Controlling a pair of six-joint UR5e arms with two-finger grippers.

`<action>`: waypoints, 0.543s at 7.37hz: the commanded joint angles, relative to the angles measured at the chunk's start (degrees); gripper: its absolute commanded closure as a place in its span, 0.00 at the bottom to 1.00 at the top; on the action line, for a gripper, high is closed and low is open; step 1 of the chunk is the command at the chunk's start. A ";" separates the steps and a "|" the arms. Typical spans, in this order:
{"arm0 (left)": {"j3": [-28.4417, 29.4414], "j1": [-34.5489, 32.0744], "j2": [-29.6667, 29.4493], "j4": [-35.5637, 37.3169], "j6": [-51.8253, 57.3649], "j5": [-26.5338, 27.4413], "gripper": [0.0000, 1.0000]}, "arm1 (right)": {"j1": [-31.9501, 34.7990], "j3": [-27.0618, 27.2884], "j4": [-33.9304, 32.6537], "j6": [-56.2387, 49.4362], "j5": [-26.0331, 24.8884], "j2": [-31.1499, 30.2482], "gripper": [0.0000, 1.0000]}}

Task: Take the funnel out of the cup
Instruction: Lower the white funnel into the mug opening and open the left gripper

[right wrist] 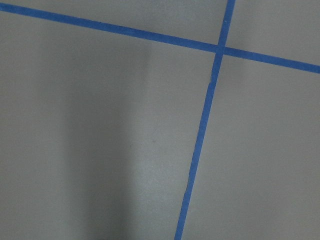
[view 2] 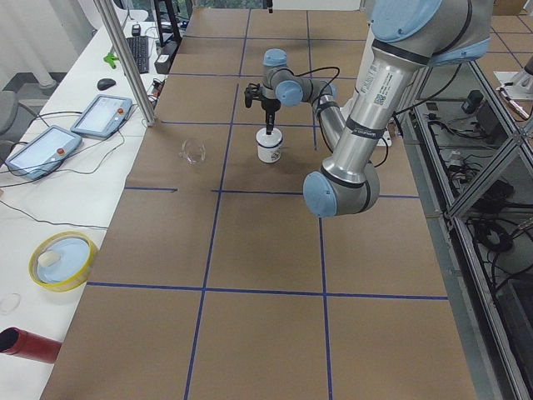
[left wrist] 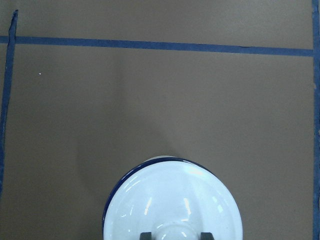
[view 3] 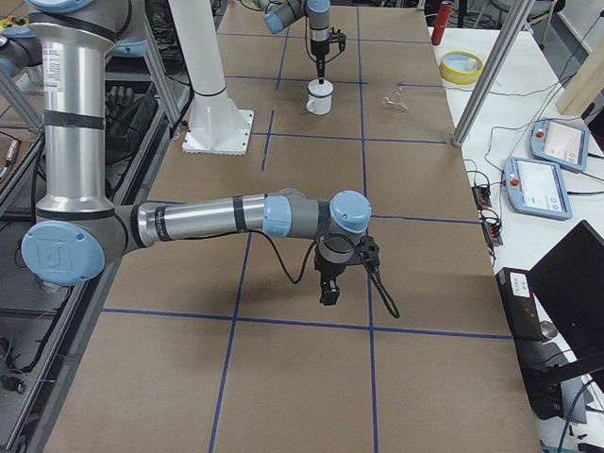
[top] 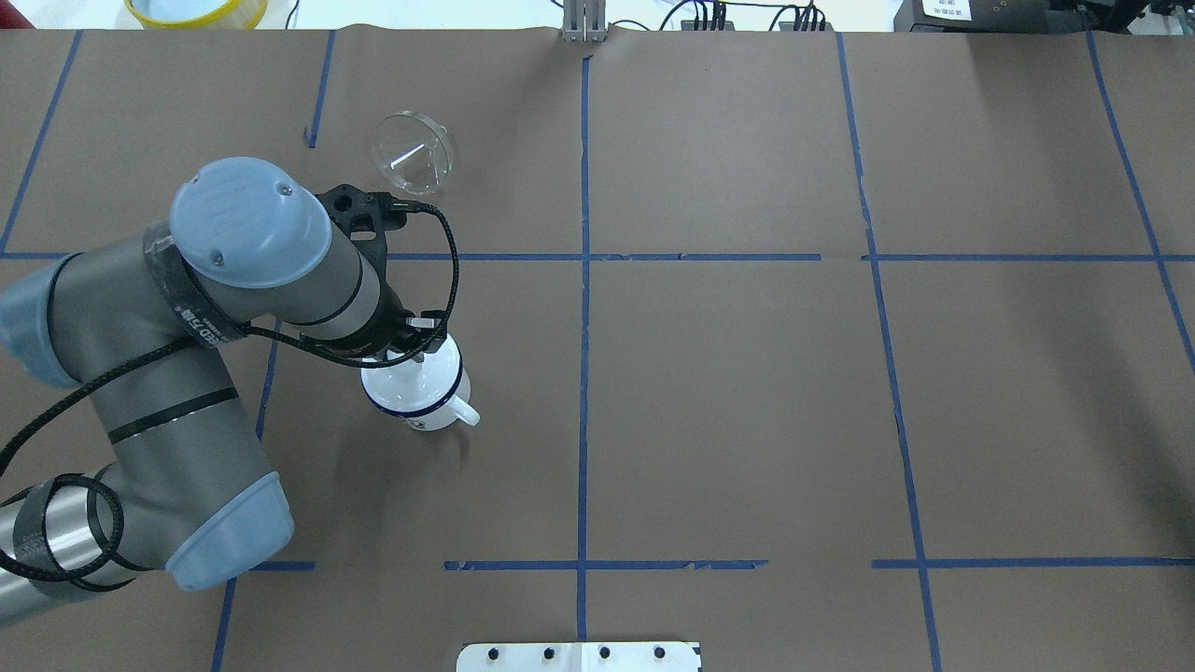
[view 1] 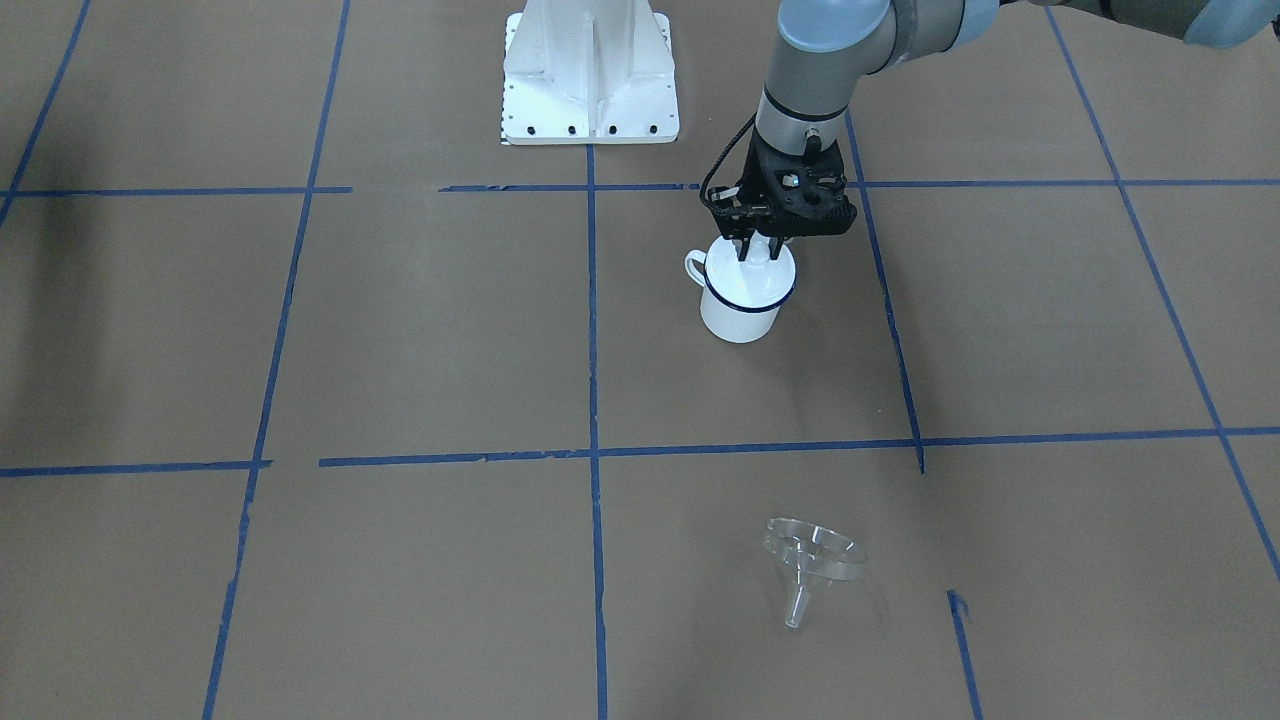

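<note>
The clear funnel (view 1: 810, 555) lies on its side on the brown paper, well away from the cup, spout pointing off the far edge; it also shows in the overhead view (top: 414, 152). The white mug with a dark blue rim (view 1: 740, 315) stands upright (top: 420, 409), covered by a round white knobbed lid (left wrist: 172, 200). My left gripper (view 1: 760, 250) hangs straight over the mug, its fingers closed on the lid's knob (left wrist: 175, 234). My right gripper (view 3: 327, 293) hovers low over bare paper far from both; I cannot tell whether it is open or shut.
The white robot base plate (view 1: 590, 80) stands behind the mug. A yellow-rimmed bowl (top: 196, 9) sits off the far left corner. Operator pendants (view 2: 100, 112) and a pole (view 2: 125, 58) stand along the table's far side. Blue tape lines cross the paper.
</note>
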 commanded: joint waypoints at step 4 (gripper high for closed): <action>0.04 0.00 0.05 -0.03 0.00 0.52 0.63 | 0.00 -0.01 -0.07 0.00 0.00 -0.01 0.00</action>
